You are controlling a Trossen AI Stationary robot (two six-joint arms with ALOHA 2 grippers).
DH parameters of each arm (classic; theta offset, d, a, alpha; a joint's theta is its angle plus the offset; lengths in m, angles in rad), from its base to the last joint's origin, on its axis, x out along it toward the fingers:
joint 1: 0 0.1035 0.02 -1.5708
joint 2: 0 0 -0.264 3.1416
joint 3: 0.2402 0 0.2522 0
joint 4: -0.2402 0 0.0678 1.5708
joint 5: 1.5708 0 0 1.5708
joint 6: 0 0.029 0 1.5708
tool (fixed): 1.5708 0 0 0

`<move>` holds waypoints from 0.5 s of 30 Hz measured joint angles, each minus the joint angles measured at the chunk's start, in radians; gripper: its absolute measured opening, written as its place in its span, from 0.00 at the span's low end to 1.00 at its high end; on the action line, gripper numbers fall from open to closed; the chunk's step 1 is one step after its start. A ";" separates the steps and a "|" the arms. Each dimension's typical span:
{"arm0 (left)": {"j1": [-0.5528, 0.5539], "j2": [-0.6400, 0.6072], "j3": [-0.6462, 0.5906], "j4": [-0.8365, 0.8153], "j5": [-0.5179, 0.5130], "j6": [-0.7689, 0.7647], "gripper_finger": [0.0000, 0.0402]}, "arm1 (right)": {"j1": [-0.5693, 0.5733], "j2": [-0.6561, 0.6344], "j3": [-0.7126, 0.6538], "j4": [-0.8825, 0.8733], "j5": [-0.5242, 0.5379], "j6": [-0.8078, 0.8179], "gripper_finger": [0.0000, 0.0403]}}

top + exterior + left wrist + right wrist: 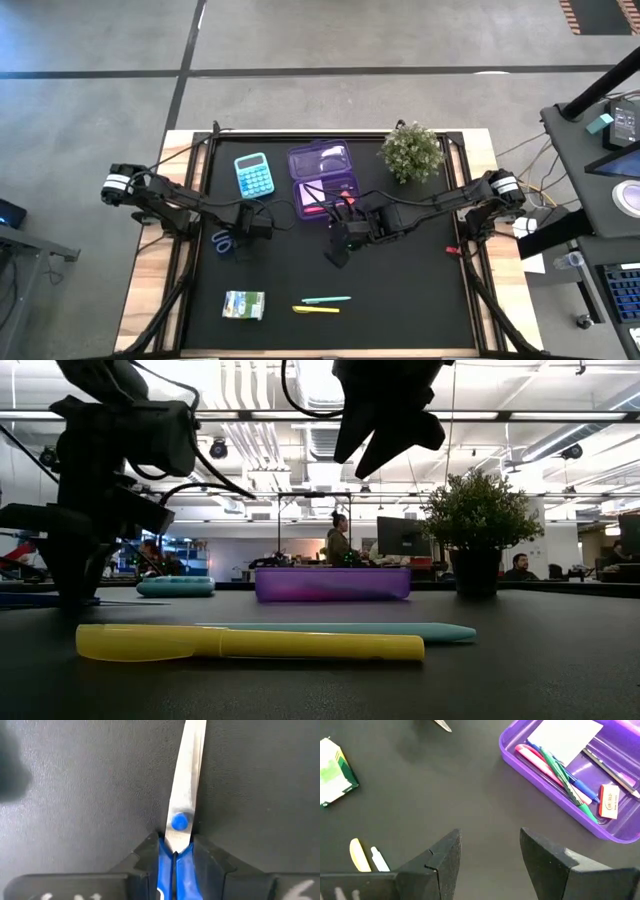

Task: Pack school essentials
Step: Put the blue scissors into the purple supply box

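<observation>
The blue-handled scissors lie flat on the black mat left of centre, and my left gripper is down at the mat, shut on them. My right gripper hangs open above the mat's middle, touching nothing, near the open purple case. That case holds pink, green and blue pens, a white pad and an eraser. A yellow marker and a teal pen lie side by side near the front edge. The green-and-white packet lies to their left. My left gripper pinches the scissors between its two fingers at the blue handle shanks, just behind the blue pivot. The fingers come from above, pointing down, and lie along the scissors. The shut steel blades point away and rest on the mat.
A teal calculator lies at the far left of the mat, beside the case. The potted plant stands at the far right. Bare mat stretches right of centre. People sit in the room beyond the table.
</observation>
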 joint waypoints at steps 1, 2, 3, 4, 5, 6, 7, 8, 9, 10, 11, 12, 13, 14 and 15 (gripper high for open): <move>0.001 -0.019 0.004 -0.004 0.000 -0.005 0.19 | 0.002 0.000 0.000 -0.002 -0.001 -0.001 0.47; 0.001 -0.038 0.005 -0.005 -0.001 -0.017 0.19 | 0.003 0.000 0.001 -0.002 -0.001 -0.004 0.47; 0.001 -0.054 0.008 -0.001 -0.001 -0.026 0.19 | 0.005 0.000 0.002 -0.001 -0.001 -0.004 0.47; 0.001 -0.070 0.017 0.017 0.001 -0.035 0.18 | 0.006 -0.003 0.002 0.000 -0.001 -0.004 0.47; 0.001 -0.091 0.029 0.033 0.000 -0.047 0.18 | 0.010 -0.005 0.002 -0.002 -0.001 -0.004 0.47; 0.001 -0.113 0.037 0.033 -0.003 -0.054 0.18 | 0.012 -0.009 0.002 -0.004 -0.001 -0.004 0.47; 0.001 -0.132 0.041 0.024 -0.005 -0.064 0.18 | 0.016 -0.015 0.003 -0.004 -0.001 -0.004 0.47; 0.001 -0.144 0.045 0.020 -0.009 -0.074 0.18 | 0.019 -0.021 0.003 -0.007 -0.001 -0.004 0.47; 0.001 -0.150 0.052 0.034 -0.010 -0.080 0.18 | 0.022 -0.027 0.003 -0.013 -0.001 -0.003 0.47; 0.001 -0.160 0.061 0.052 -0.013 -0.088 0.18 | 0.025 -0.034 0.003 -0.018 -0.001 0.000 0.47; 0.001 -0.173 0.070 0.065 -0.020 -0.096 0.18 | 0.029 -0.042 0.004 -0.026 -0.001 0.005 0.47; 0.001 -0.183 0.079 0.075 -0.023 -0.098 0.18 | 0.034 -0.050 0.004 -0.035 -0.001 0.006 0.47; 0.001 -0.190 0.087 0.092 -0.024 -0.098 0.18 | 0.038 -0.061 0.004 -0.043 -0.001 0.006 0.47; 0.001 -0.192 0.098 0.113 -0.025 -0.098 0.18 | 0.044 -0.071 0.004 -0.045 -0.001 0.008 0.47; 0.001 -0.192 0.108 0.137 -0.028 -0.098 0.18 | 0.049 -0.080 0.004 -0.045 -0.001 0.012 0.47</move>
